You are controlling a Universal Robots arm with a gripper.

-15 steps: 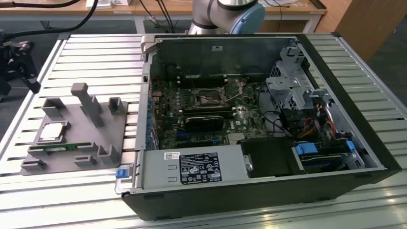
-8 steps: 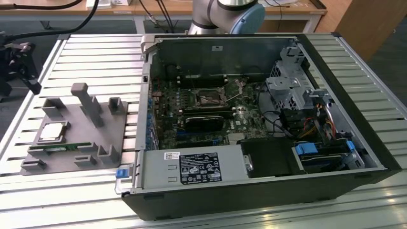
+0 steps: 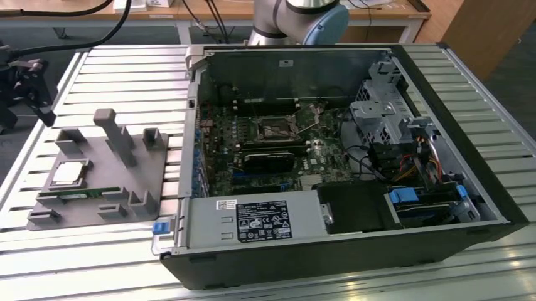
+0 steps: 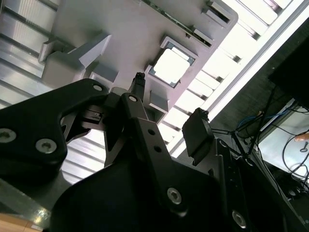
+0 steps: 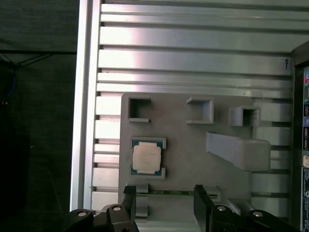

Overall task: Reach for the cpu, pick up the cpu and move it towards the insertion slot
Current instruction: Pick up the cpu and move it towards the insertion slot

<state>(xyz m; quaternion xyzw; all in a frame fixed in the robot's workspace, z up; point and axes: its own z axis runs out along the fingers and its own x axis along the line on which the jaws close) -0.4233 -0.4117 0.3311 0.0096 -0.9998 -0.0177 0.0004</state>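
Gripper is hovering over the grey fixture plate, which is resting on the slatted worktop. The fingers are standing apart and holding nothing.

The cpu is lying flat in its nest on the fixture plate, silver top up, with low brackets at two of its sides. In the first wrist view the gripper is not sitting centred over the chip. It is hanging nearer the plate edge where the green memory stick is lying in its groove. In the second wrist view the cpu is showing beyond the fingertips, not between them.

The insertion slot is sitting inside the open computer case, just beside the fixture plate in the exterior view, with the case wall between the two.

Judged risks:
- Descending from this offset, a finger is likely to be landing on the memory stick or a nest bracket instead of straddling the chip.
- The chip is thin and sitting low, so a shallow or skewed close could be tipping it or letting it slip.
- The tall post on the plate is standing close by, so a sideways correction could be clipping it.
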